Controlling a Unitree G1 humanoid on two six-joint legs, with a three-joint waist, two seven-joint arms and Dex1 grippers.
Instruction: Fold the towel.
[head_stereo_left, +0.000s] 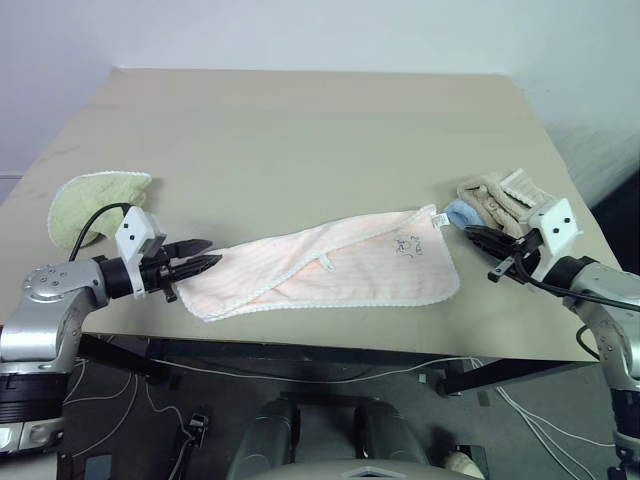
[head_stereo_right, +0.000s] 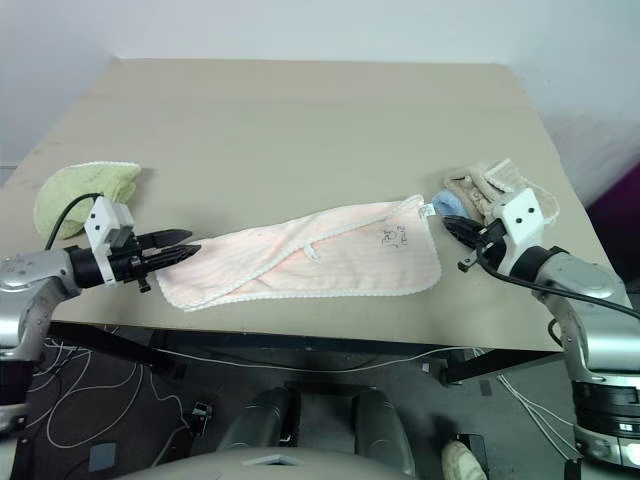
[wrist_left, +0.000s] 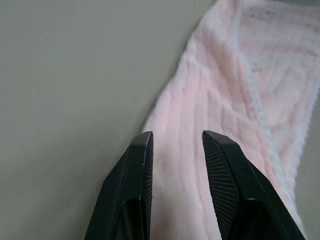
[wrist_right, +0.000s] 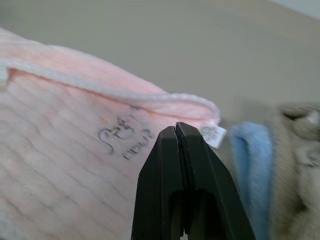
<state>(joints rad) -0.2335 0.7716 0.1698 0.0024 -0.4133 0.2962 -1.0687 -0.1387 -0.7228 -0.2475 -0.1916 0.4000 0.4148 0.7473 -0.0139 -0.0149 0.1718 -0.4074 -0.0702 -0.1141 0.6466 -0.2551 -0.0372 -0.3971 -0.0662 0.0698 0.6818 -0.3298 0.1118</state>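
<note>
**Towel fold: both claws at opposite ends, nothing gripped**

Towel (head_stereo_left: 340, 268), pale pink w/ white scalloped edging, lies on the counter (head_stereo_left: 300, 130) near its front edge. It is loosely doubled over, long axis running left-right, w/ embroidered mark (head_stereo_left: 408, 245) and small white tag (head_stereo_left: 440, 219) toward the right end.

**Claw state**
- Left claw (head_stereo_left: 200, 262): fingers parted, tips at the towel's left end. Left wrist view shows pink cloth (wrist_left: 225, 110) past and between the 2 fingers (wrist_left: 227, 170), not pinched. Released.
- Right claw (head_stereo_right: 452, 226): clenched, fingers pressed together w/ nothing between them (wrist_right: 179, 165). It sits just off the towel's right corner, near the tag.

**Risks (judgement)**
- Right claw must reopen before any grasp; pushed forward while clenched, it would likely shove the corner and bunch the cloth.
- Blue and beige folded towels (head_stereo_left: 495, 200) lie just beside that corner; a wide or late pinch could catch them too.
- Left claw may take only 1 layer of the doubled end, leaving the lower layer to drag.
- Towel is close to the front edge; a pull toward the robot could slide it off.

**View differences**
- Head views give overall layout, incl. light green towel (head_stereo_left: 95, 205) at far left, well apart.
- Right wrist view resolves the clenched fingers and the tag (wrist_right: 214, 135) beside the blue towel (wrist_right: 252, 165).
- Left wrist view shows the finger gap and the cloth's ribbed pile.
</note>
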